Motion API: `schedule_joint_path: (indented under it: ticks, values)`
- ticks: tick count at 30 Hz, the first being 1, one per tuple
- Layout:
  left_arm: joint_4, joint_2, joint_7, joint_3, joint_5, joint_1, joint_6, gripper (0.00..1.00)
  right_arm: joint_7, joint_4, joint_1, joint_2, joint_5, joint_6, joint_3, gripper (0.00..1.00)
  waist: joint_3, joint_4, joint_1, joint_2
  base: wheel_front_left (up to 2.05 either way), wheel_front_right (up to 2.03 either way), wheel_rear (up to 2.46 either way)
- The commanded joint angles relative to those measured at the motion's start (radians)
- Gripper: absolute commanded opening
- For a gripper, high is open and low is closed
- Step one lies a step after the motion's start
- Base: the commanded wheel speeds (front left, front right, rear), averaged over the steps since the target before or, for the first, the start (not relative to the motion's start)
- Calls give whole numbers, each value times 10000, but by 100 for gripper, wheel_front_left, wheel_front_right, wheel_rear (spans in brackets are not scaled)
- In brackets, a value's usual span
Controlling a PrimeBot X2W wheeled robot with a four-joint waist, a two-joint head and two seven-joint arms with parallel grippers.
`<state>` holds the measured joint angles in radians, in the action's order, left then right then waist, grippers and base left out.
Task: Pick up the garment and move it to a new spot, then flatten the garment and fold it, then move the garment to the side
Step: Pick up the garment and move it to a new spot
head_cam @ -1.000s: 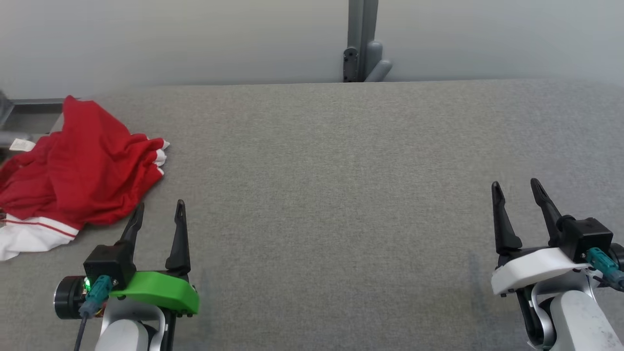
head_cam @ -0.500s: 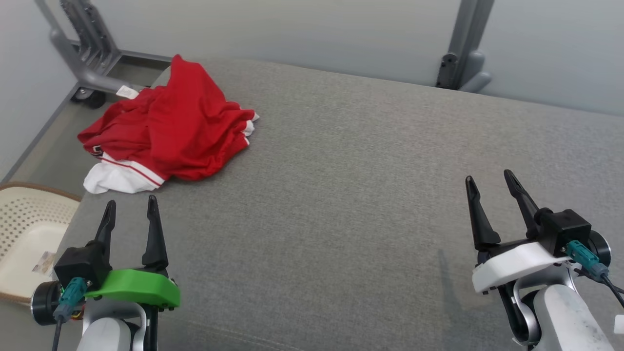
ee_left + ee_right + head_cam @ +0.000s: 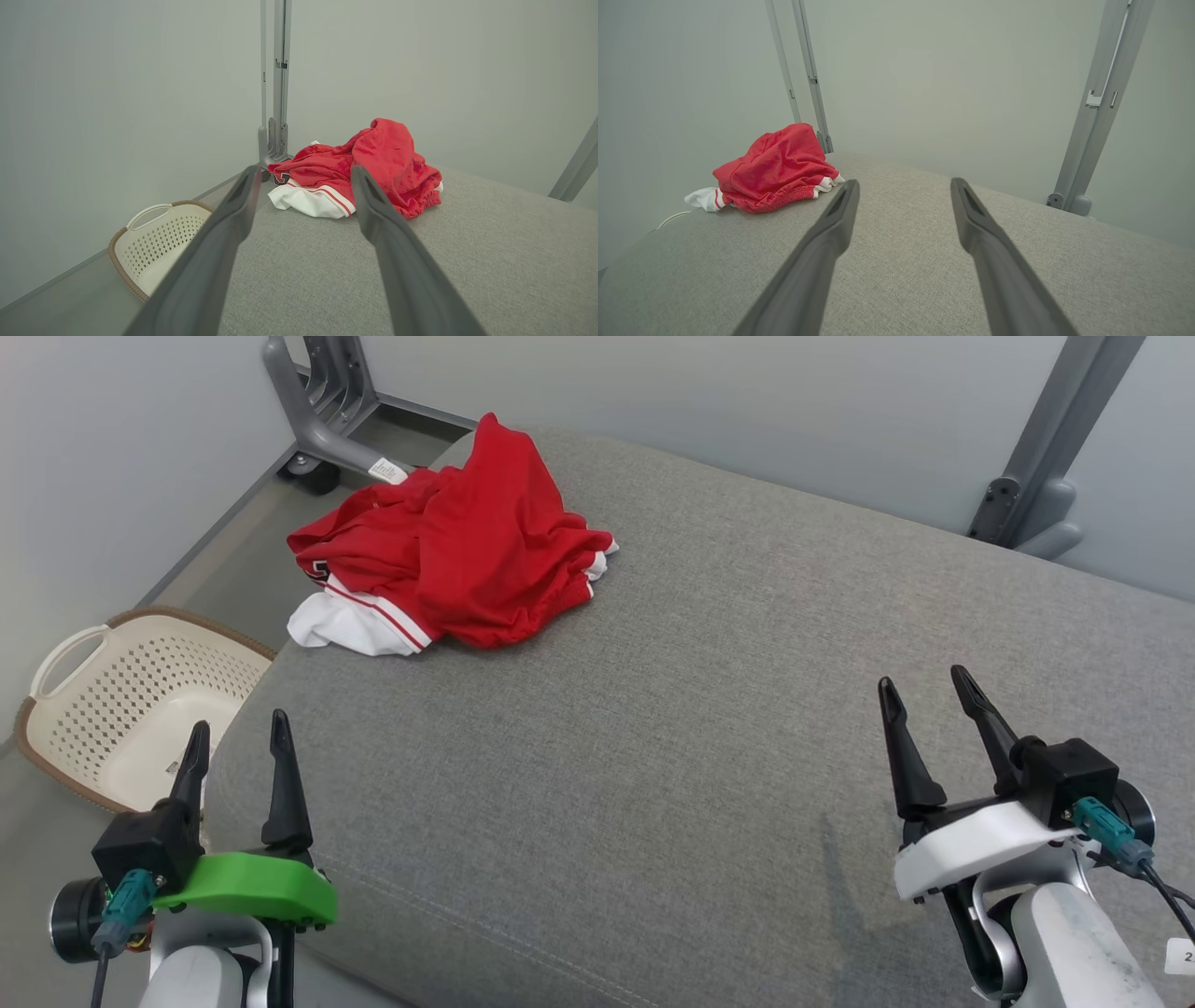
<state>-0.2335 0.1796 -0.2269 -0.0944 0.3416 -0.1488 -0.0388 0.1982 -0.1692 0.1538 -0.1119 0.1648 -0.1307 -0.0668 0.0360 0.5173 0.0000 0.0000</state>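
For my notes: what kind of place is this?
Probably a lab cell for laundry-folding trials: a grey fabric-covered table with a crumpled red garment, metal frame posts against bare walls, a cream laundry basket on the floor.

This looks like a robot test bay rather than a home. Plain pale grey panels (image 3: pixel 747 411) close it in behind and on the left, held by grey metal posts (image 3: pixel 1055 439), and one frame leg stands on a dark castor (image 3: pixel 313 476). The wide bench (image 3: pixel 700 728) is covered in grey cloth. A cream laundry basket (image 3: pixel 112 700) on the bare grey floor (image 3: pixel 215 560) and a crumpled red garment (image 3: pixel 485 541) suggest staged laundry work.
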Motion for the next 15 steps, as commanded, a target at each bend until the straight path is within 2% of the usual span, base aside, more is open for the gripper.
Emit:
schedule_joint_path:
  ticks: [1, 15]
  values:
    - [-7, 61, -46, -3, 70, 77, -41, 100, 39, -30, 86, -54, 31, -1, 14, 100, -31, 24, 0, 0, 0, 0, 0]
    - [-51, 78, -72, -1, 197, -229, -131, 100, -25, -50, 157, -98, 85, -1, 4, 100, 43, -35, 0, 0, 0, 0, 0]
